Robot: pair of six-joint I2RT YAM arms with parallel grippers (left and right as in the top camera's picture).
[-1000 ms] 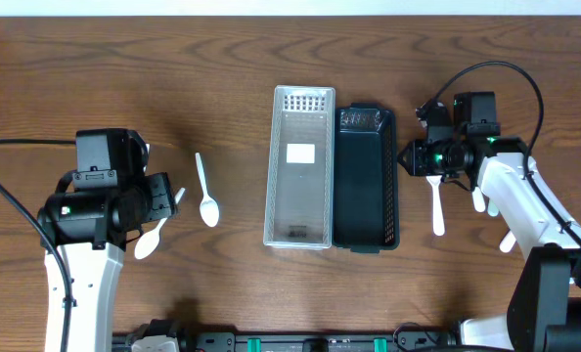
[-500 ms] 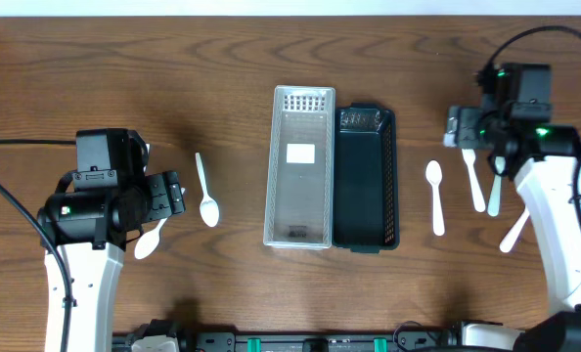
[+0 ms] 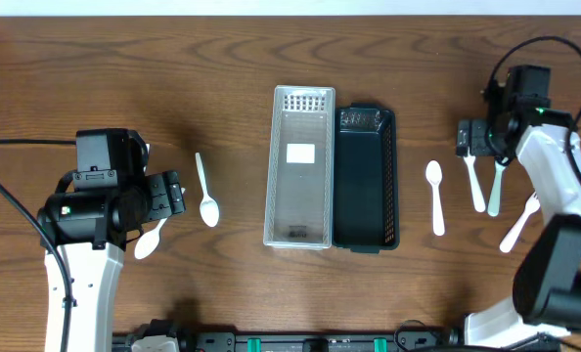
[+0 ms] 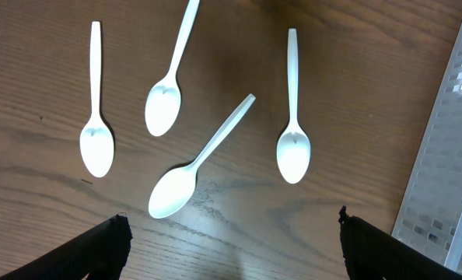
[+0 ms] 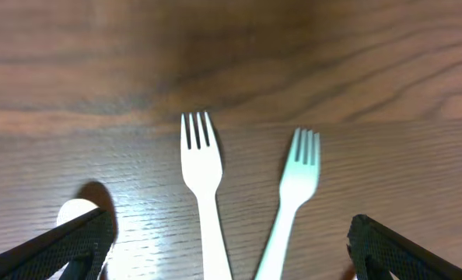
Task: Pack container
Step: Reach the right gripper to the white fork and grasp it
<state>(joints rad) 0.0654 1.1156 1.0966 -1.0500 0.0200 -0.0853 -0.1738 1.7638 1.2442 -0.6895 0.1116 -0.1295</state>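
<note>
The clear container [image 3: 300,166] and the black container [image 3: 366,178] lie side by side mid-table, both with nothing in them. Several white spoons [image 4: 192,171] lie left of them; the overhead view shows one spoon [image 3: 204,191] beside my left gripper [image 3: 168,194]. In the left wrist view that gripper [image 4: 231,233] stands open above the wood, just short of the spoons. My right gripper [image 3: 473,137] hangs open over one white fork and one pale green fork, holding nothing. A lone spoon [image 3: 434,198] lies between the forks and the black container.
A third fork [image 3: 518,223] lies angled at the far right. The clear container's perforated wall [image 4: 449,155] shows at the right edge of the left wrist view. The table's far edge [image 3: 290,14] runs along the top.
My right gripper has opened, left the spoon on the table beside the black container and swung right over the forks. The left gripper has opened wider; its arm stayed put.
</note>
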